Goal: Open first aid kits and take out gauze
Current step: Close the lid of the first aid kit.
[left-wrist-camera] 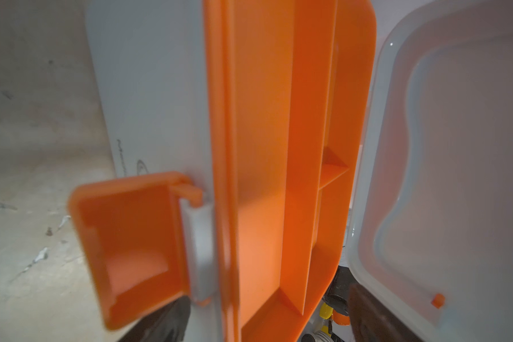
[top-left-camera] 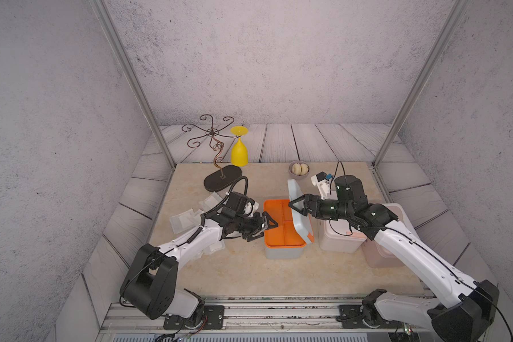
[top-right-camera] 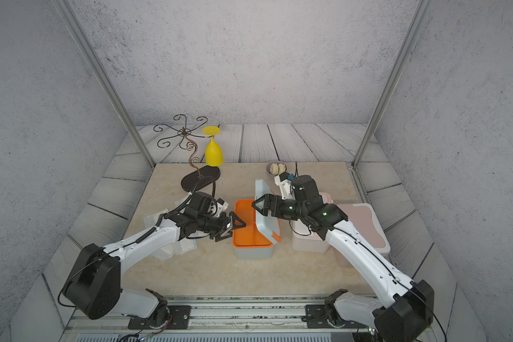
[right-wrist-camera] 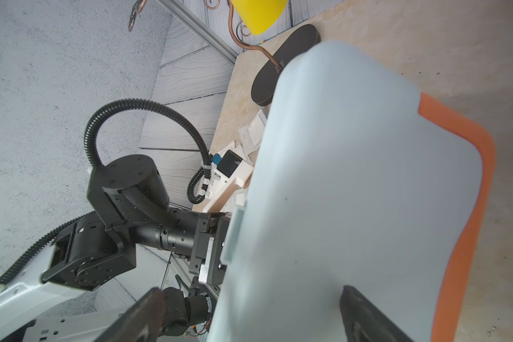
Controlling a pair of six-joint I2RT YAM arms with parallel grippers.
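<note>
Between your grippers: grey-blue kit (top-left-camera: pixel 283 253), its lid (top-left-camera: pixel 294 189) raised and standing tilted on edge.
Left gripper (top-left-camera: pixel 262 231): fingers apart, clamped on nothing. One finger hangs over the orange tray (top-left-camera: pixel 279 237) and its mate sits outside the kit's wall, so the rim runs between them.
Latch (left-wrist-camera: pixel 125 248): orange, flipped open, just outside your left fingers (left-wrist-camera: pixel 160 324).
Right gripper (top-left-camera: pixel 293 205): fingers spread wide, astride the lid's edge. One finger (right-wrist-camera: pixel 365 314) lies over the lid's outer face and the other is past the edge. You cannot tell from these views whether it touches.
Gauze (top-left-camera: pixel 184 220): white packets on the table, behind your left fingers, beside and under that forearm, well apart from the right fingers.
Other kits: white kit (top-right-camera: pixel 308 245) and pink kit (top-right-camera: pixel 365 228), behind your right fingers, under that arm.
</note>
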